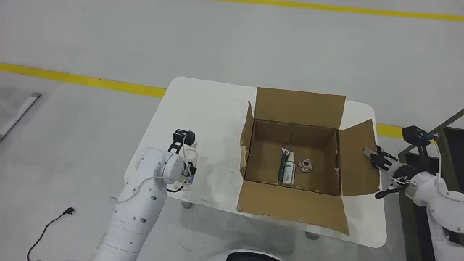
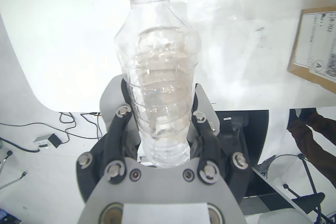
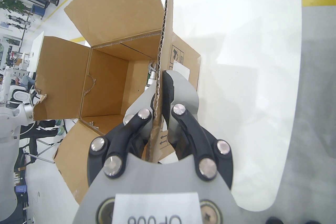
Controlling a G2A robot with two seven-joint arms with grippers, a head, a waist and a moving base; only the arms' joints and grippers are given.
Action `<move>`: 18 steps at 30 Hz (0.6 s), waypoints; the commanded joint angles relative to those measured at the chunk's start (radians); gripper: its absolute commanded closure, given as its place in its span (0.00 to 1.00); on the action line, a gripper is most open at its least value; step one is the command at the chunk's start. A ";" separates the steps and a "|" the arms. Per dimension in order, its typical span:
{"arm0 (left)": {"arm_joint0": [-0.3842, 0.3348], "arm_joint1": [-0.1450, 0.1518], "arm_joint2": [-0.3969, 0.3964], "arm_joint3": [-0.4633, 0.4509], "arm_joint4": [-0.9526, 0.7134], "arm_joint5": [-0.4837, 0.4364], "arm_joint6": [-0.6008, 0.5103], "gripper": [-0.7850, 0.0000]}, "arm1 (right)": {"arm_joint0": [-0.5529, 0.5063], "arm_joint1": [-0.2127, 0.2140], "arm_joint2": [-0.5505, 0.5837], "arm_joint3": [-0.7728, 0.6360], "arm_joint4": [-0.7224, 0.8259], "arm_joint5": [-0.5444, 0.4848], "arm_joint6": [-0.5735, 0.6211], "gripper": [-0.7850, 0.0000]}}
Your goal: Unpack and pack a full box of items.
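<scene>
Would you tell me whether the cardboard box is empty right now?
No, a green-and-white tube and a small round part lie on the floor of the cardboard box.

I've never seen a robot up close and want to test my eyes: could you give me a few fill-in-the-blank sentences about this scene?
1. The left fingers are shut on a clear plastic ____ with a white cap.
2. The right fingers pinch a ____ of the cardboard box.
3. The box stands ____ on the white table, with a tube lying inside.
Missing words: bottle; flap; open.
</scene>
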 commanded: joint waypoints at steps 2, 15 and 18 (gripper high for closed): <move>-0.015 0.006 -0.013 0.053 0.036 -0.019 0.030 1.00 | 0.001 0.002 -0.002 -0.002 0.002 0.001 0.000 1.00; -0.084 -0.008 0.043 0.254 0.026 -0.039 0.152 1.00 | -0.010 0.008 -0.015 -0.011 0.006 -0.003 0.003 1.00; -0.100 -0.012 0.061 0.298 0.029 -0.033 0.159 0.82 | -0.012 0.010 -0.016 -0.012 0.005 -0.008 0.006 0.85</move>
